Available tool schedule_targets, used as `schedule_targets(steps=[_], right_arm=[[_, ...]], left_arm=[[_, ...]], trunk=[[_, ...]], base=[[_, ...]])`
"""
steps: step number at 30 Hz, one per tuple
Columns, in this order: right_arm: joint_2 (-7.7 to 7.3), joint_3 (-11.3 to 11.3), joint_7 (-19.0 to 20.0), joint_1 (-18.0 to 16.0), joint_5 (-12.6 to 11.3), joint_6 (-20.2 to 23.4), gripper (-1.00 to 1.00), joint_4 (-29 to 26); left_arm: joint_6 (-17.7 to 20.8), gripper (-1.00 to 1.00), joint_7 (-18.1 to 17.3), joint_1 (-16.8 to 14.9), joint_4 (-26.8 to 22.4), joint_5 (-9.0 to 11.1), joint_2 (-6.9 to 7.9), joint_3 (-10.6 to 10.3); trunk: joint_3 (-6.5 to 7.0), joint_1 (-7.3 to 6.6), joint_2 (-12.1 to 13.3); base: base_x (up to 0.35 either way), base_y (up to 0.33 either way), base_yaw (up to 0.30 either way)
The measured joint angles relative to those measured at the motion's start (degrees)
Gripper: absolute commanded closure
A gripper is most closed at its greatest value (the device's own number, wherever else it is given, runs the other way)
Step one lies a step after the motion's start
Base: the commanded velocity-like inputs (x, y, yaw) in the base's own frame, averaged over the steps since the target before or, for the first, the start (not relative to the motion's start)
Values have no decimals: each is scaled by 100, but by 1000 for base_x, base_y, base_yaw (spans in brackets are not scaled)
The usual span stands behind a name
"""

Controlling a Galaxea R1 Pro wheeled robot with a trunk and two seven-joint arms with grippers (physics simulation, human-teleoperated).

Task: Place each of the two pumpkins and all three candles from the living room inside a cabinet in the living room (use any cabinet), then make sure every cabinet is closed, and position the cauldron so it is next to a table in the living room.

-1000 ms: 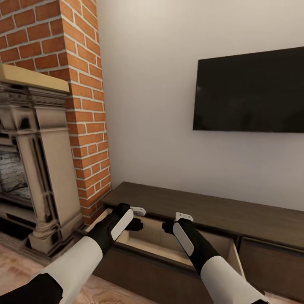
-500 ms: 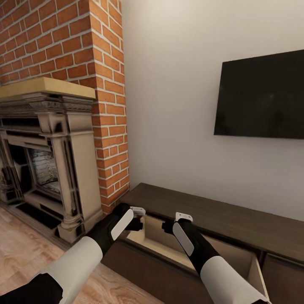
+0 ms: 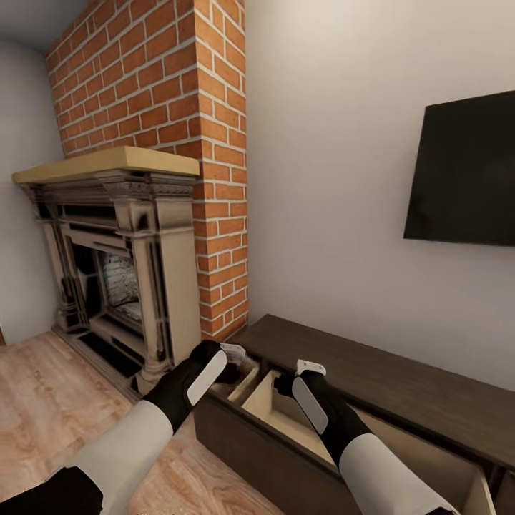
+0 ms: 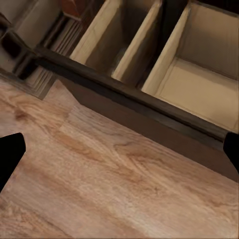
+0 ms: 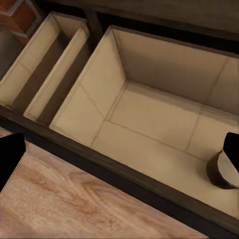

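1. The dark-brown cabinet (image 3: 400, 386) stood against the white wall, below a black wall-mounted television (image 3: 465, 179) and beside the brick chimney (image 3: 179, 107) with its ornate grey fireplace (image 3: 114, 265).
2. Its drawer (image 5: 159, 129) was pulled out over the wooden floor (image 4: 99, 189), showing pale beige compartments: a wide one and two narrow ones alongside.
3. A short, stubby candle (image 5: 224, 172) lay in the wide compartment near one side wall, partly hidden behind a fingertip.
4. The left gripper (image 3: 232, 365) hung over the drawer's end nearest the fireplace; in its wrist view the fingers (image 4: 10, 159) showed wide apart with nothing between them.
5. The right gripper (image 3: 300, 378) hung over the wide compartment, fingers (image 5: 10, 157) likewise spread and holding nothing.
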Motion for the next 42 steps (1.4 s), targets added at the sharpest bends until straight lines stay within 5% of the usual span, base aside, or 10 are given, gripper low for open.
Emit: schedule_targets(steps=[8, 18, 31, 42], right_arm=[[1, 0, 0, 0, 0, 0, -100, 0], [8, 23, 0, 0, 0, 7, -100, 0], [41, 415, 7, 1, -1, -1, -100, -8], [51, 514, 9, 1, 0, -1, -100, -9]], left_arm=[[0, -100, 549, 6, -311, 7, 8, 6], [14, -100, 638, 5, -276, 8, 2, 18], [58, -100, 782, -9, -191, 27, -3, 29], [61, -100, 837, -11, -187, 38, -2, 30]], trunk=[[143, -176, 321], [323, -395, 722], [556, -681, 1244], [754, -923, 1685]], base=[[0, 0, 290], [0, 0, 290], [0, 0, 290], [0, 0, 290]])
